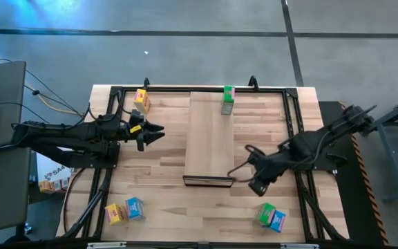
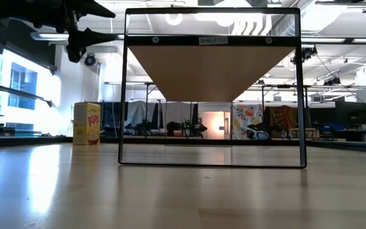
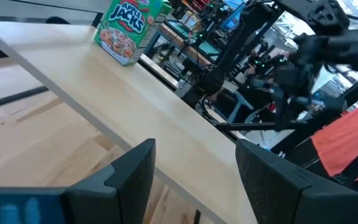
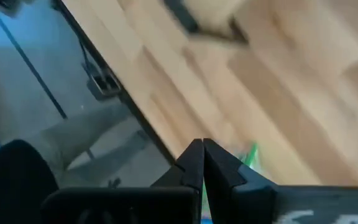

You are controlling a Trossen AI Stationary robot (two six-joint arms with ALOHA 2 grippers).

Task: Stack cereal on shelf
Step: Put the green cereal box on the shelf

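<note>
The shelf is a pale wood panel raised on a black frame. One green cereal box stands on its far end, and shows in the left wrist view. A yellow box stands on the table's far left and appears in the low view. A yellow and a blue box lie near left. A green and a blue box lie near right. My left gripper hovers left of the shelf, open and empty. My right gripper is shut and empty, above the table by the shelf's near right corner.
A black tube frame borders the work area. The left arm hangs high over the table's left. Bare tabletop lies between the shelf and the near boxes. A grey desk stands off the table's left.
</note>
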